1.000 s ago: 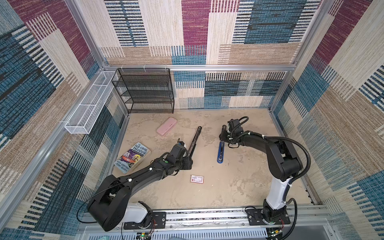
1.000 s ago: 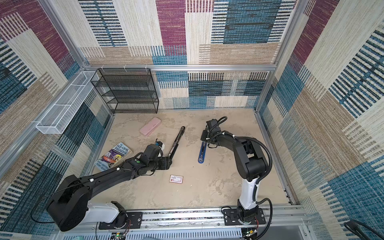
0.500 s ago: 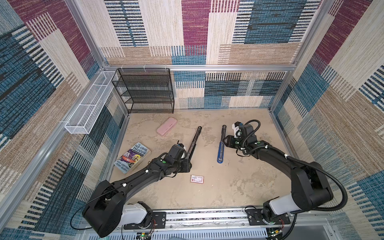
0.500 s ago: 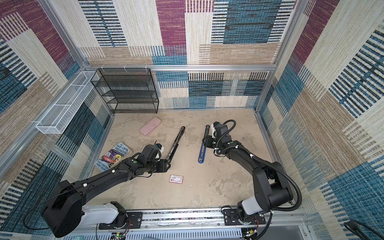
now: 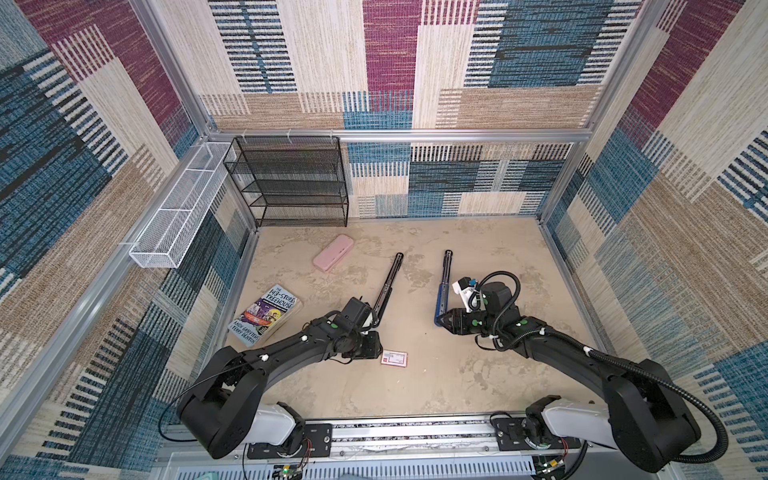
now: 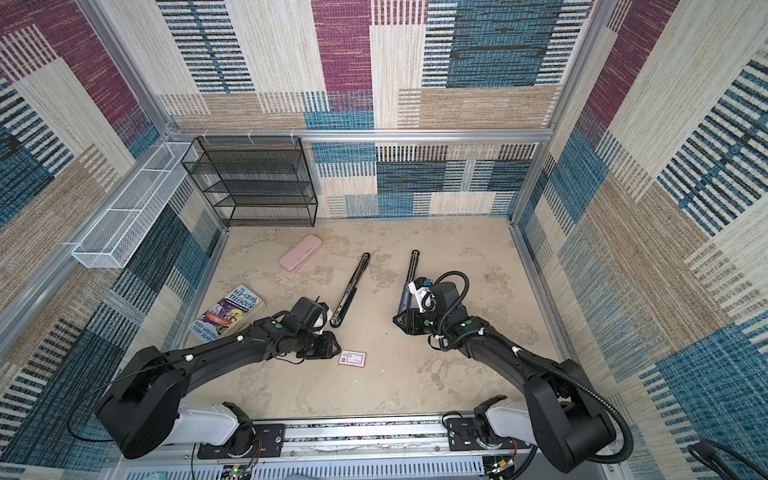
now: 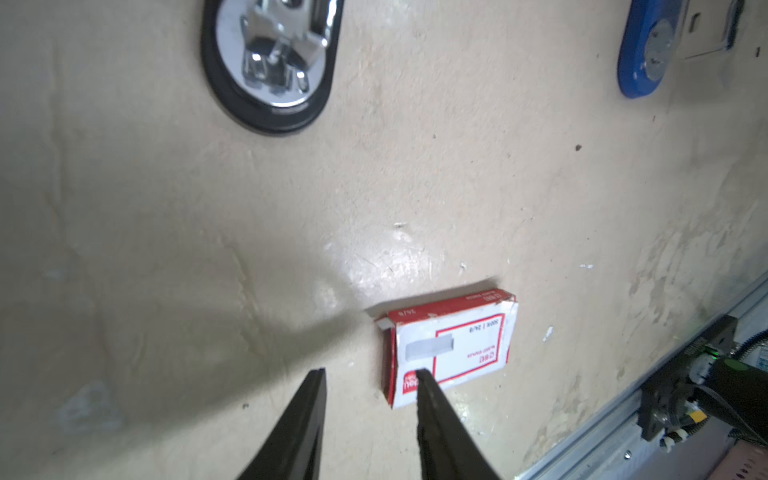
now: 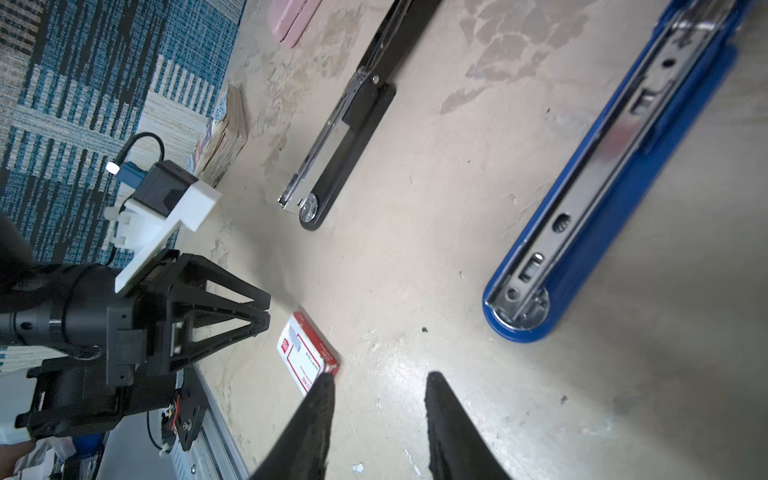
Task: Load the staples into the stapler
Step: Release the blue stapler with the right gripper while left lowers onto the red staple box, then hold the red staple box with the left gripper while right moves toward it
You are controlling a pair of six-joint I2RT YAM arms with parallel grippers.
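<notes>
The staples' white box with red edges (image 5: 394,358) (image 6: 352,358) lies flat near the front middle of the floor; no loose strips show. A black stapler (image 5: 386,286) (image 6: 351,289) and a blue stapler (image 5: 443,286) (image 6: 409,274) lie opened out flat behind it, metal channels up. My left gripper (image 5: 372,351) (image 7: 370,372) hovers just left of the box (image 7: 453,345), open, nothing between its fingers. My right gripper (image 5: 440,322) (image 8: 381,376) is at the blue stapler's near end (image 8: 602,187), open and holding nothing, pointing toward the box (image 8: 307,357).
A pink oblong case (image 5: 333,258) lies at the back left. A paperback book (image 5: 266,316) rests by the left wall. A black mesh shelf (image 5: 291,183) and a white wire basket (image 5: 178,208) stand at the back left corner. A metal rail (image 5: 415,428) runs along the front.
My left gripper came forward from the black stapler's near end to beside the box. My right arm drew back along the blue stapler to its near end. Both pairs of jaws narrowed.
</notes>
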